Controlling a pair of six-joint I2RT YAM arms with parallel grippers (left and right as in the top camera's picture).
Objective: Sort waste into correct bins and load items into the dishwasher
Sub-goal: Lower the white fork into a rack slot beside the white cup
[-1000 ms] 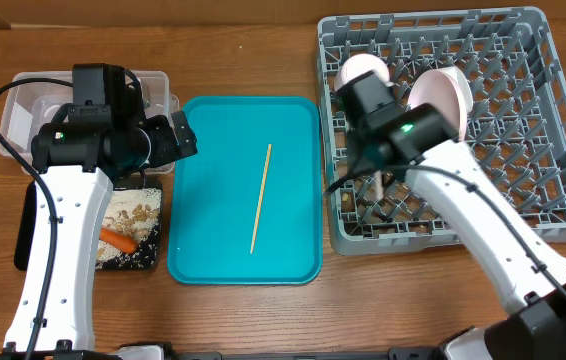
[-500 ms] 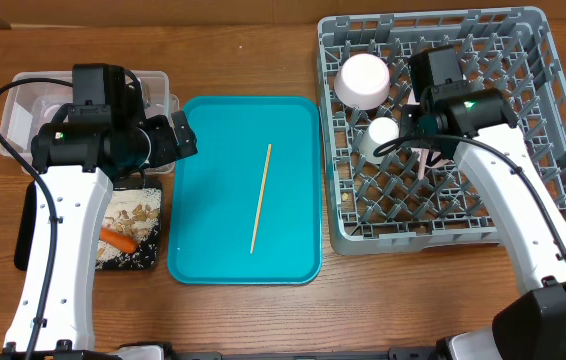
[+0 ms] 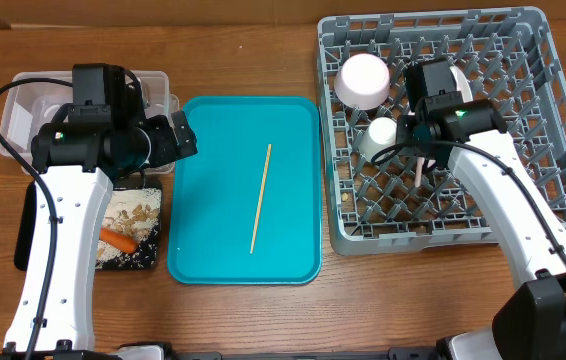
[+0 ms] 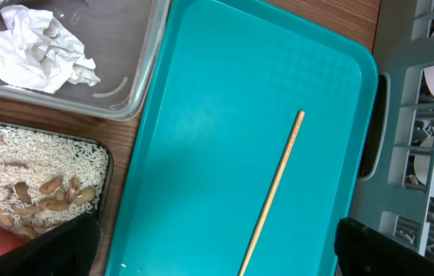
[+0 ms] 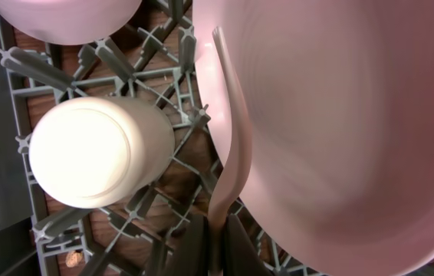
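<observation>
The wooden chopstick (image 3: pixel 261 198) lies on the teal tray (image 3: pixel 213 240); it also shows in the left wrist view (image 4: pixel 274 192). My left gripper (image 4: pixel 217 253) is open and empty above the tray's left part. My right gripper (image 5: pixel 215 245) is shut on the handle of the white fork (image 5: pixel 231 146) and holds it over the grey dish rack (image 3: pixel 553 150), beside the white plate (image 5: pixel 340 115). The bowl (image 3: pixel 363 80) and the cup (image 3: pixel 381 135) sit upside down in the rack. My right arm hides the plate in the overhead view.
The clear tub (image 3: pixel 23 90) at the back left holds a crumpled napkin (image 4: pixel 33 46). The black tray (image 3: pixel 133 262) in front of it holds rice, nuts and a carrot piece (image 3: pixel 118 239). The rack's right half has bare pegs.
My right arm has carried the fork from the rack's front left to its middle, over the plate, then shifted slightly left. The left arm has not moved.
</observation>
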